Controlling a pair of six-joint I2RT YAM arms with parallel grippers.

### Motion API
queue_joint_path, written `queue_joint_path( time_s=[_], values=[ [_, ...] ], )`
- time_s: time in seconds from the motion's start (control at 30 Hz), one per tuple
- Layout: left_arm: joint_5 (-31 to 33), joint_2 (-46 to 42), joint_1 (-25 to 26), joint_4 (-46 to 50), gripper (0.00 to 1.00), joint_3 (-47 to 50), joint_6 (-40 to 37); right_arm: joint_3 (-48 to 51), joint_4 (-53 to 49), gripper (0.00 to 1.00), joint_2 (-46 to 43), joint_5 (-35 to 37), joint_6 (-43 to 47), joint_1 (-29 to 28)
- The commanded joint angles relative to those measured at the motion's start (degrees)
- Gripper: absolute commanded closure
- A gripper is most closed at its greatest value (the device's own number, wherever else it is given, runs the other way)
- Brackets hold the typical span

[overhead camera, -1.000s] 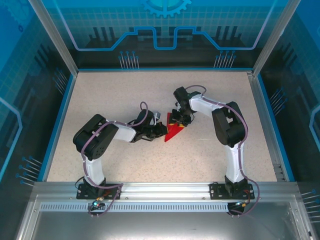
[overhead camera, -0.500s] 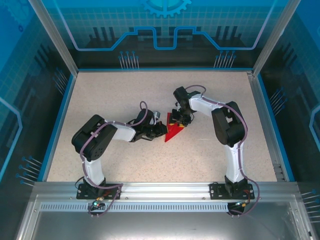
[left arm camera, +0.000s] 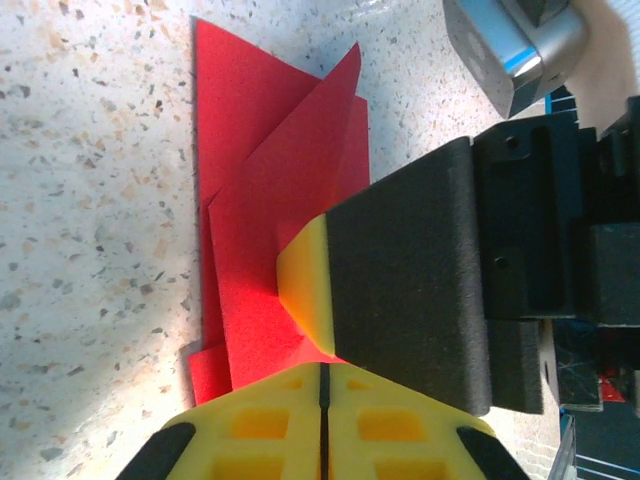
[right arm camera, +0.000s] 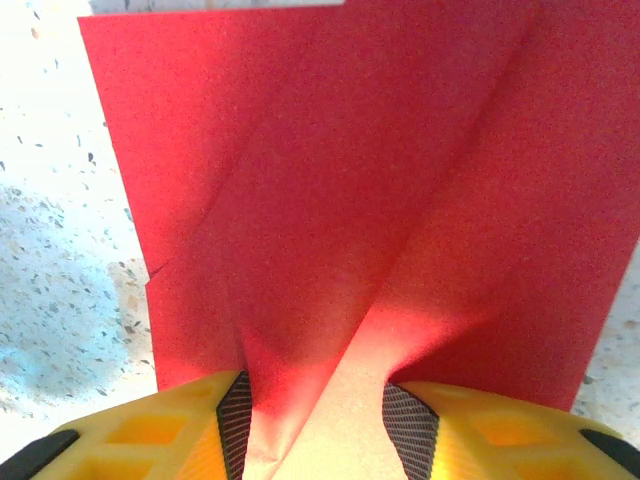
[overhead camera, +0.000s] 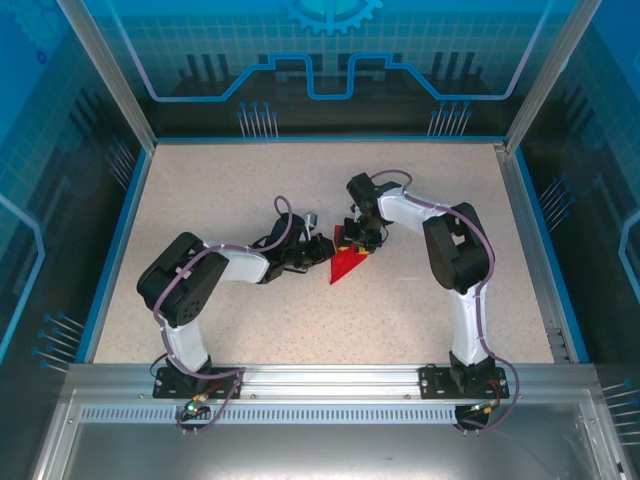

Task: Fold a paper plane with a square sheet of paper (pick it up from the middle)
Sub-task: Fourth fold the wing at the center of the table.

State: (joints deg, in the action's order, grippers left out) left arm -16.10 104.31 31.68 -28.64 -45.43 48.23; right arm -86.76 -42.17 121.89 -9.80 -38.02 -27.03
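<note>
The red paper [overhead camera: 345, 265] lies mid-table, folded into a pointed shape with layered flaps [left arm camera: 270, 200]. My left gripper [overhead camera: 322, 250] is at its left edge with the yellow fingers closed together [left arm camera: 325, 375], their tips raised a little above the paper. No paper shows between them. My right gripper [overhead camera: 358, 243] bears down on the paper's far end. Its fingers stand apart [right arm camera: 318, 420], and a raised fold of the paper [right arm camera: 350, 180] runs up between them. One of its yellow fingertips [left arm camera: 305, 290] rests on the red surface.
The speckled table [overhead camera: 230, 190] has a blue rim and is enclosed by glass walls. A metal rail [overhead camera: 320, 375] runs along the near edge, where both arm bases are bolted. Both arms reach inward and meet at the paper.
The left wrist has shifted slightly up and left, and its elbow has swung left. The right arm has stayed in place on the paper.
</note>
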Motion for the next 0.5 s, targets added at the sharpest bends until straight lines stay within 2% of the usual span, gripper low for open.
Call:
queue_joint_path(
  time_s=[0.0, 0.47],
  values=[
    [-0.5, 1.2, 0.2, -1.8, 0.92, -0.2, 1.5, 4.1, -3.6, 0.53, 8.2, 6.1, -0.9, -0.3],
    [-5.0, 2.3, 0.2, -0.6, 0.99, -0.4, -0.7, 3.5, -3.4, 0.51, 9.0, 3.7, -1.0, 0.2]
  ],
)
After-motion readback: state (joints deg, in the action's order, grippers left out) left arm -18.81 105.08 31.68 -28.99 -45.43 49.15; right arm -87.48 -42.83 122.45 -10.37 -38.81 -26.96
